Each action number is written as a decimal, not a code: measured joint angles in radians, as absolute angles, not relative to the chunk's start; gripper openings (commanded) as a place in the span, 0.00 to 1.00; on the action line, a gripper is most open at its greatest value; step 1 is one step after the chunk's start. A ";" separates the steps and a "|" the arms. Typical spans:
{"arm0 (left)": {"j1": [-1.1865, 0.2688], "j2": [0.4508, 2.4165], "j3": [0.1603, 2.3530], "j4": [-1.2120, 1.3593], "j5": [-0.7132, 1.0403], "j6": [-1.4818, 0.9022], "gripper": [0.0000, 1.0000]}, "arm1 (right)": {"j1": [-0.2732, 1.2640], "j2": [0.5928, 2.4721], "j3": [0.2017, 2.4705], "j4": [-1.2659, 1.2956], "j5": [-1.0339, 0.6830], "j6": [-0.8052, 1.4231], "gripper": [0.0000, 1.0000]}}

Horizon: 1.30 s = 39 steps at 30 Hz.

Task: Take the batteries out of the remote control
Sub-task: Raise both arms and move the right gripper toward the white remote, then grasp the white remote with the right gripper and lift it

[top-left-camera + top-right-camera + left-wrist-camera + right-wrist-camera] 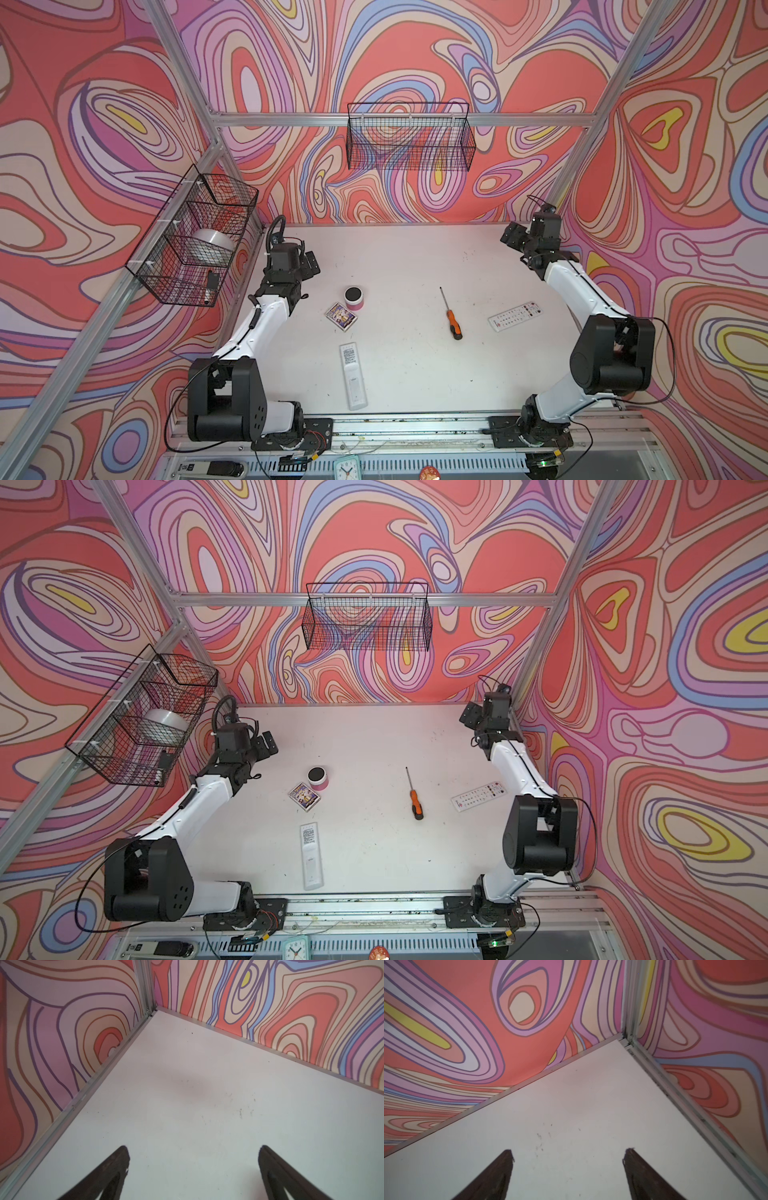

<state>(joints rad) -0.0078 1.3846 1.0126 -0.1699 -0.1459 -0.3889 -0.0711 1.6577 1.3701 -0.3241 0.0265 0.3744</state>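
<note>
Though spread wide and empty, left claw (192,1151) and right claw (569,1153); two remotes (353,376) (515,316), one screwdriver (451,314).

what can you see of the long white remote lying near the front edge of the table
The long white plastic remote lies flat on the white table, near its front edge, its length running roughly front to back. No buttons show, so its back seems to face up: a printed label on the far half, a smooth panel on the near half. Only the table touches it.
</note>
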 measured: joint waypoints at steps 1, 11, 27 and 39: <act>-0.009 1.393 1.050 -0.234 -0.111 -0.418 1.00 | -0.068 1.681 1.406 -0.408 -0.022 0.389 0.84; -0.077 1.334 1.073 -0.536 0.213 -0.493 1.00 | -0.021 1.717 1.324 -1.007 -0.123 0.606 0.85; -0.092 1.209 1.004 -0.628 0.392 -0.490 1.00 | -0.153 1.730 1.259 -1.084 -0.104 0.787 0.85; -0.092 1.211 1.000 -0.634 0.427 -0.491 1.00 | -0.266 1.832 1.274 -1.004 -0.121 0.764 0.85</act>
<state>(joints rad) -0.0921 1.2110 1.0004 -0.6338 0.4271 -0.4908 -0.2661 1.8320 1.2739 -1.0039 -0.1211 0.7643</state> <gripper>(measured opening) 0.999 0.852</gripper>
